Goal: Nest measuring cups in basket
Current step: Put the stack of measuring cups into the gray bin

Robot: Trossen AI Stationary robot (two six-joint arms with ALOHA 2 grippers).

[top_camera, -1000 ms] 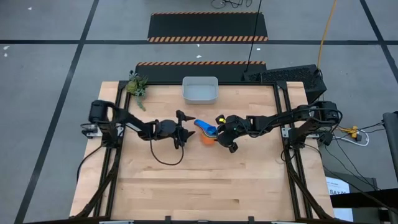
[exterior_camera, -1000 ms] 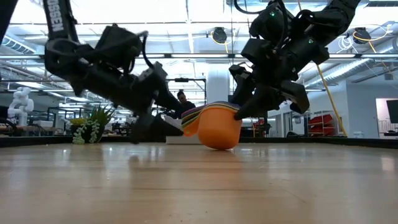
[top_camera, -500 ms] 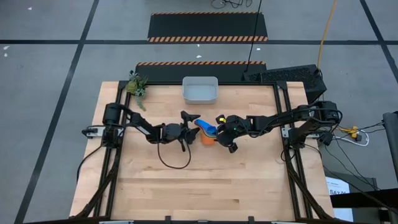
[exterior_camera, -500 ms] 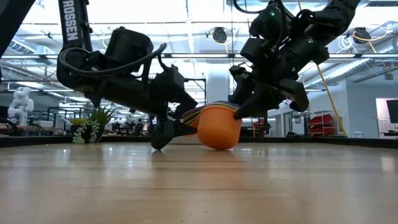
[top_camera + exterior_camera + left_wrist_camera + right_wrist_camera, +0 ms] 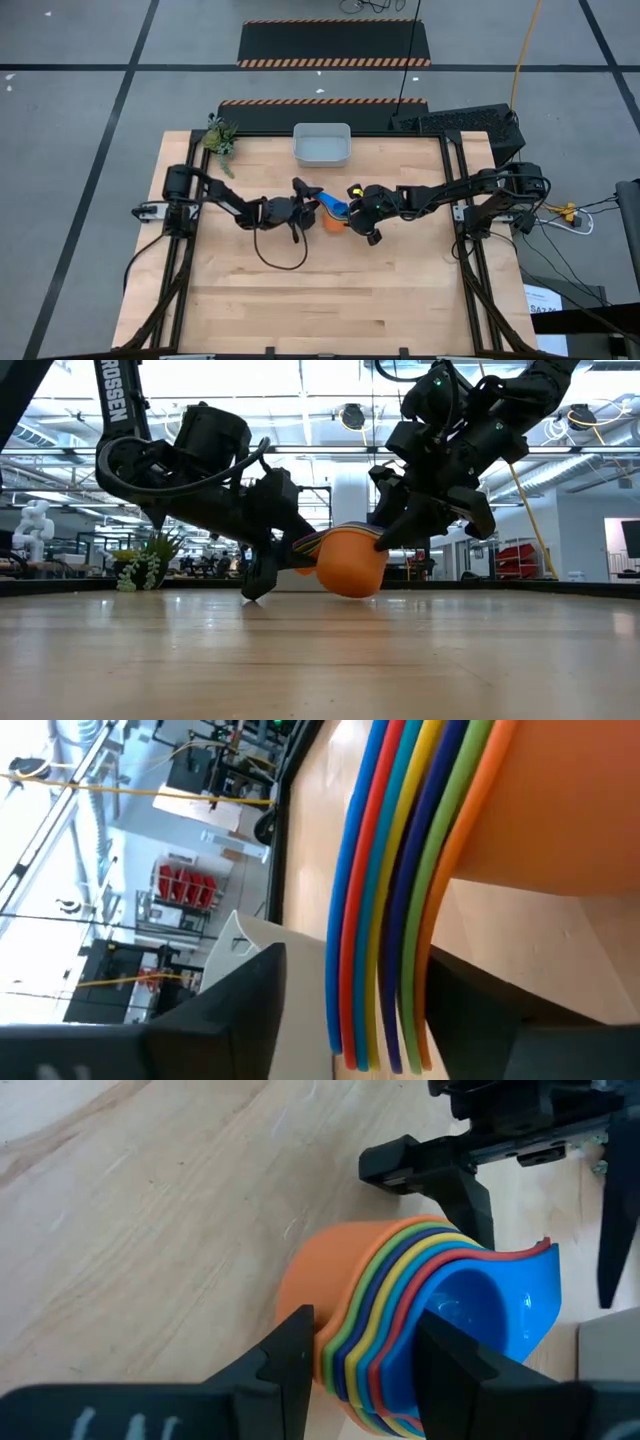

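The right gripper [image 5: 360, 1350] is closed on the rims of the nested measuring cups [image 5: 400, 1305], one dark finger [image 5: 285, 1355] pressed on the orange outer wall and the other finger [image 5: 450, 1355] set inside the blue cup at the mouth of the stack. In the high view this gripper [image 5: 352, 213] is seen at the right side of the stack [image 5: 332, 213], near the middle of the table [image 5: 330, 300], with its arm reaching in from the right edge.

The left gripper [image 5: 305, 198] is placed at the left side of the same stack, its arm stretched in from the left edge. In the left wrist view the striped handles [image 5: 400, 920] of the cups are seen lying between its two dark fingers [image 5: 230, 1010], with a gap on the left side only, so the jaws are partly open around the handles and no firm grip is shown.

In the low view the stack [image 5: 350, 563] is seen tipped on its side, the orange bowl lowest and close to the wood; whether it touches the table cannot be told. The left gripper [image 5: 270, 565] is at its left and the right gripper [image 5: 400, 530] above and to its right.

The basket [image 5: 321, 145] is found at the far edge of the table, well apart from the cups. A small plant [image 5: 220, 137] stands at the far left corner.
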